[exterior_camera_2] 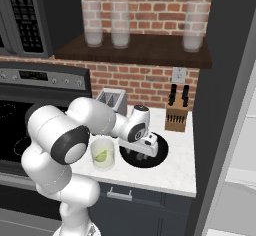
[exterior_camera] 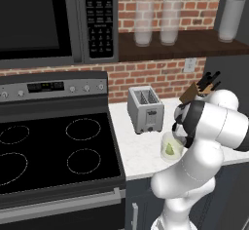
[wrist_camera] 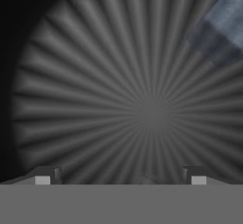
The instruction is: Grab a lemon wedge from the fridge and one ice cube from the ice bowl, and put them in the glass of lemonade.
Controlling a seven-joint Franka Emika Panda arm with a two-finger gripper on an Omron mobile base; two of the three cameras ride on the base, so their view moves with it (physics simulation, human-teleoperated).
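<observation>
Radial ribs of the ice bowl [wrist_camera: 142, 109] spread right under the hand camera, with the two finger tips [wrist_camera: 42, 178] standing far apart at the bottom edge, nothing between them. From the right base view, the gripper [exterior_camera_2: 145, 152] is down inside the black ice bowl [exterior_camera_2: 162, 152], jaws spread wide. Just beside the ice bowl, toward the stove [exterior_camera_2: 10, 130], sits the glass of lemonade [exterior_camera_2: 103, 154] with the lemon wedge [exterior_camera_2: 101, 155] already floating in it. Behind that glass stands the toaster [exterior_camera: 145, 109].
</observation>
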